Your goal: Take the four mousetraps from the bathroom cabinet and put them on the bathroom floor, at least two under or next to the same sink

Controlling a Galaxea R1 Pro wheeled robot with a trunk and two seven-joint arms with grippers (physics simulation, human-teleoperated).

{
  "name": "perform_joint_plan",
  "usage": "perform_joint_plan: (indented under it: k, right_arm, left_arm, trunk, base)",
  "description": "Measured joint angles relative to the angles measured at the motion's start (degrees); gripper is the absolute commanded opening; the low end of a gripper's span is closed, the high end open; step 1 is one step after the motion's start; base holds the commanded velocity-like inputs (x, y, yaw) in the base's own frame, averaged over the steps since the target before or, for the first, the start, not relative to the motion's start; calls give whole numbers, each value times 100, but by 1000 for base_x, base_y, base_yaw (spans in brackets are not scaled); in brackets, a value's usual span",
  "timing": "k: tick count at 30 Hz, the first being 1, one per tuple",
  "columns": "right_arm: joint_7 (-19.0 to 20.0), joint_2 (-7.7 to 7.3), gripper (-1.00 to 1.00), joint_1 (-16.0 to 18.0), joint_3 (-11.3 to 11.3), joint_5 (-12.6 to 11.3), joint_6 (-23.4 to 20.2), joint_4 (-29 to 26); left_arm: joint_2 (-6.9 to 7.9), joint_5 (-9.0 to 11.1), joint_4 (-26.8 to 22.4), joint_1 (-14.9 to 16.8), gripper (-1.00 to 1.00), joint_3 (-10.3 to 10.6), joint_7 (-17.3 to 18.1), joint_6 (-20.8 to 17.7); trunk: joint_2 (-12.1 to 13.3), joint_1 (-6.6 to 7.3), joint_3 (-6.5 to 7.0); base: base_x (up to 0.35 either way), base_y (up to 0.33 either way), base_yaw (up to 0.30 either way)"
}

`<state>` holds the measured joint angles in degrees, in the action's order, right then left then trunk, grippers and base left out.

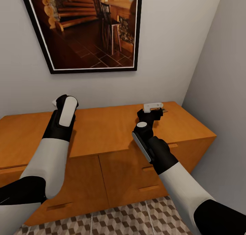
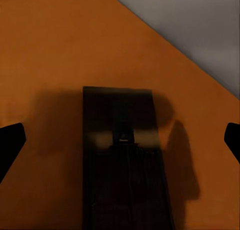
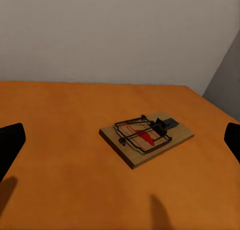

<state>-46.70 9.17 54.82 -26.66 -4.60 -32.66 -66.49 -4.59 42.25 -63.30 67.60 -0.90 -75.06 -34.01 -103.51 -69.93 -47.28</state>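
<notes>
The orange-brown cabinet (image 1: 102,129) stands against the wall, and both arms reach over its flat top. One mousetrap (image 3: 146,137), a tan board with dark wire and a red patch, lies near the top's right end. My right gripper (image 3: 125,135) hovers open just short of it. In the head view that gripper (image 1: 152,110) covers the trap except for a sliver (image 1: 165,110). My left gripper (image 1: 63,99) is open above the top's left part, and a dark shadowed rectangular board (image 2: 122,155), apparently another mousetrap, lies between its fingers (image 2: 10,145). The bathroom floor (image 1: 136,218) runs below. The bathroom sink is out of view.
A large framed picture (image 1: 89,27) hangs on the wall above the cabinet. A grey side wall (image 1: 222,74) closes the corner at the cabinet's right end. The drawer fronts (image 1: 136,173) with slim handles face me.
</notes>
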Motion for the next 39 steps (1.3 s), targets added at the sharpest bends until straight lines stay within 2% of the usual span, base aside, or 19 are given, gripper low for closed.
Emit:
perform_joint_plan:
  k: [14, 15, 39]
  right_arm:
    - [0, 0, 100, -4, 0, -2, 4, 2]
    - [0, 0, 100, -2, 0, -2, 4, 1]
    - [0, 0, 100, -5, 0, 4, 5, 0]
  left_arm:
    - [-7, 1, 53, -29, 100, 2, -448, 14]
    - [-8, 0, 54, -30, 100, 2, -589, 14]
    - [-12, 1, 81, -32, 100, 3, -596, 23]
  trunk:
    - [0, 0, 0]
    - [0, 0, 0]
    - [0, 0, 0]
  base:
    - [0, 0, 0]
    - [0, 0, 0]
    - [0, 0, 0]
